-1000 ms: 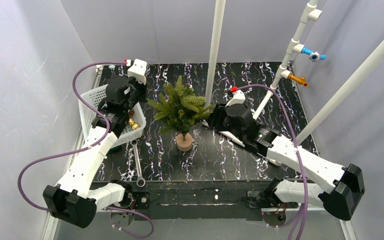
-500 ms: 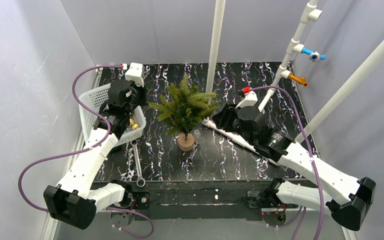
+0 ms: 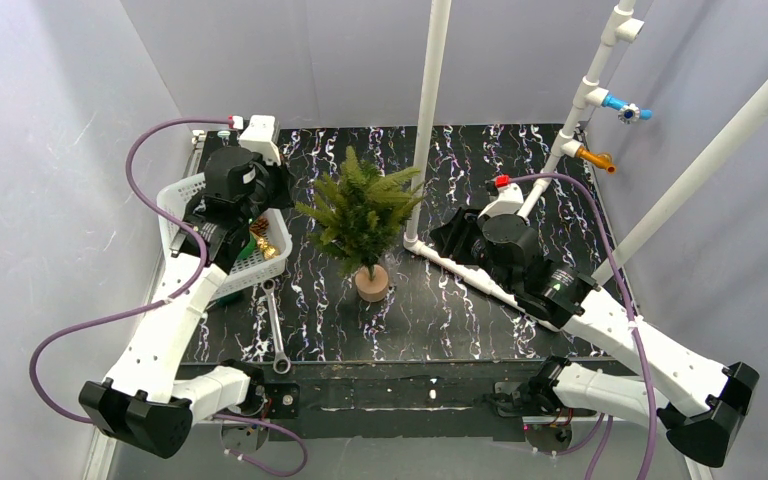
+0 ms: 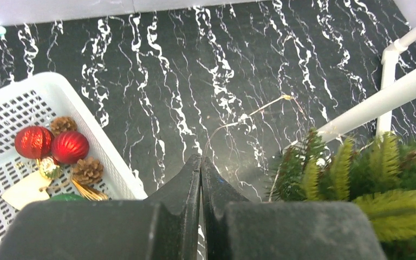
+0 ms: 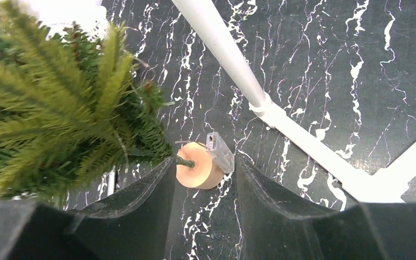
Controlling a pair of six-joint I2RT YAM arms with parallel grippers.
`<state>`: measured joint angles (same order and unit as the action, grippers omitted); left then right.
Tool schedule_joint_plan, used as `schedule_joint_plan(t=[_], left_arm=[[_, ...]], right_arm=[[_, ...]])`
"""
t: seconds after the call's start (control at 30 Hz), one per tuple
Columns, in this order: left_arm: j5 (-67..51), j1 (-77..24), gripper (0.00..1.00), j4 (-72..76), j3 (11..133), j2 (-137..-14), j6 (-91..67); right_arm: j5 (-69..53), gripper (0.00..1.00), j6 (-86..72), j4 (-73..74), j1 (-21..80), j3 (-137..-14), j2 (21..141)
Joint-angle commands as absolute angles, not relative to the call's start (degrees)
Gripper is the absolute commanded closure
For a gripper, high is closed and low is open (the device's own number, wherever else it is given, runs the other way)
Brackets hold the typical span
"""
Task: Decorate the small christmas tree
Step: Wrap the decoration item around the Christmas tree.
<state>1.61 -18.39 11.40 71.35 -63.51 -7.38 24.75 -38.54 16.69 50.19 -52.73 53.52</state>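
The small christmas tree (image 3: 362, 215) stands upright near the middle of the black marbled worktop (image 3: 440, 320), on its round tan wooden base (image 5: 197, 172). A small clear plastic box (image 5: 220, 153) touches the side of that base.

The left jaws are pressed together, with no gap between them. They hang over bare worktop between the white basket (image 3: 182, 195) and the tree. A thin wire (image 4: 249, 115) arcs away from just beyond their tips towards the tree's branches (whether the tips pinch it, I cannot tell). The basket sits at the worktop's left edge. It holds two red baubles (image 4: 51, 145), pine cones (image 4: 86, 170) and a gold ornament (image 3: 268, 247).

The right jaws are spread, with nothing between them. They are just to the right of the tree and, in the wrist view, frame the wooden base and the clear box below. A white pipe (image 3: 460, 268) lies on the worktop beside them and passes under the right arm. An upright white pole (image 3: 430, 100) rises just behind the tree.

A metal wrench (image 3: 275, 325) lies flat near the front of the worktop, below the basket and to the left of the tree's base.
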Motion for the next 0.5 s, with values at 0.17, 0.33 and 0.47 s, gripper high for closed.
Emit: schedule_joint_plan(t=[0.17,0.33,0.47], left_arm=[[0.88,-18.44,1.00,7.82,69.32,-61.40,-9.88],[0.99,-18.38,1.00,6.24,68.43,-59.97,-10.58],[0.20,-18.39,1.00,5.76,67.33,-57.41,-11.82]], right_arm=[[25.97,0.47,-38.15,15.78,49.92,-52.55,52.03],[25.63,0.47,-38.36,15.65,49.93,-52.47,52.16],[25.42,0.47,-38.40,15.62,49.92,-52.47,52.20]])
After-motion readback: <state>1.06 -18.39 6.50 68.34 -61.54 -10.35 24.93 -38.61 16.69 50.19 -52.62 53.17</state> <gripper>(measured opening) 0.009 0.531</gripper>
